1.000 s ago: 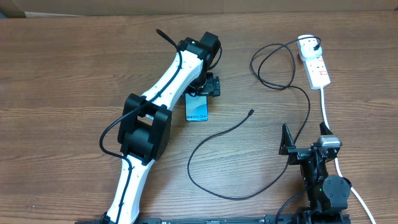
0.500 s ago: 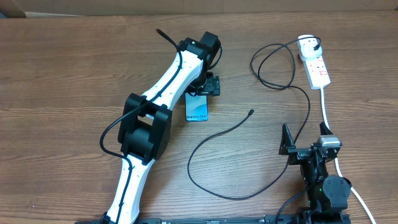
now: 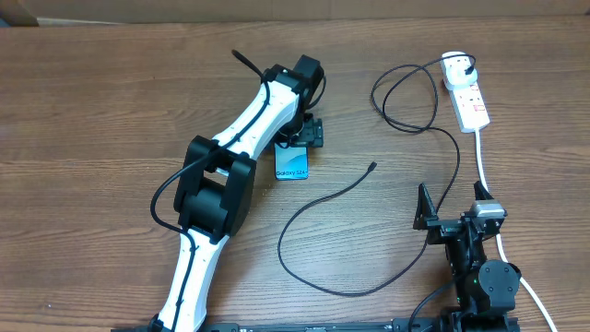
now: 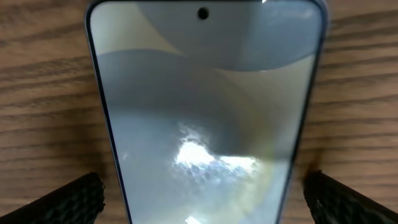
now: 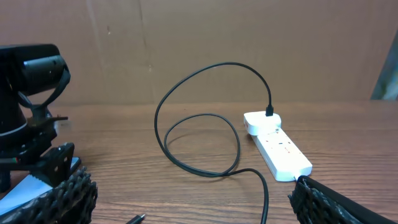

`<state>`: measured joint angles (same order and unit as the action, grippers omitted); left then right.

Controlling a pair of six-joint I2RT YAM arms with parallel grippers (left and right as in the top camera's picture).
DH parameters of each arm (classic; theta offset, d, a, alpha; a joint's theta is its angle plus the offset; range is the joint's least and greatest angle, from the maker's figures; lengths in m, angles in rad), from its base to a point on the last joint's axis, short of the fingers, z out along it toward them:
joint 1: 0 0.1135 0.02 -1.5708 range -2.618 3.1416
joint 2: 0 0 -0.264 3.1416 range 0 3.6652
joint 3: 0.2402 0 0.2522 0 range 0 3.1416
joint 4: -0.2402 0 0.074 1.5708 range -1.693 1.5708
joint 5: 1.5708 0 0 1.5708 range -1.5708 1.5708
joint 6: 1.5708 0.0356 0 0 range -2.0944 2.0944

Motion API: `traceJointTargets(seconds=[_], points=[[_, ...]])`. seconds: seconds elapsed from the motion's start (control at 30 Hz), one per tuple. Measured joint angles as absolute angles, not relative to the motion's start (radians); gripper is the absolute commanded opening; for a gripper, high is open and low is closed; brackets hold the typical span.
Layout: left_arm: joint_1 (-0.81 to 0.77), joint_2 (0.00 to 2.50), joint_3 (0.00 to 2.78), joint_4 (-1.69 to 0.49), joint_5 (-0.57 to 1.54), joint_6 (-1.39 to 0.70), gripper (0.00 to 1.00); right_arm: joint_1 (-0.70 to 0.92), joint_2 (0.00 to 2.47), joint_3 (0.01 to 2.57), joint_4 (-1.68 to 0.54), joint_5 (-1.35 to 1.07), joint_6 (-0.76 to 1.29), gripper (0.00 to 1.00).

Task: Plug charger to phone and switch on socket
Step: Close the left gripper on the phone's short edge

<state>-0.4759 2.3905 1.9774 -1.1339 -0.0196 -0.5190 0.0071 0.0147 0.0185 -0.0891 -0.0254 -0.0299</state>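
Left arm (image 3: 244,115) stretched from the desk's near edge toward its middle, left gripper (image 3: 302,136) pointing straight down, jaws spread wide, right arm (image 3: 484,277) folded at the near right corner, right gripper (image 3: 452,207) level, jaws wide apart.

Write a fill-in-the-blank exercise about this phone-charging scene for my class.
The phone lies screen-___ on the table.
The charger is plugged into the socket but not the ___.
The left arm holds its jaws ___ astride the phone.
Missing words: up, phone, open.
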Motion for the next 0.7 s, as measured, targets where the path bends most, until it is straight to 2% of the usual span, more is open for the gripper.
traceJointTargets(seconds=[0.7], points=[[-0.474,2.349,1.883,-1.032,-0.022,-0.52,1.0,0.007,0.015,0.019,-0.089,-0.026,-0.03,1.0]])
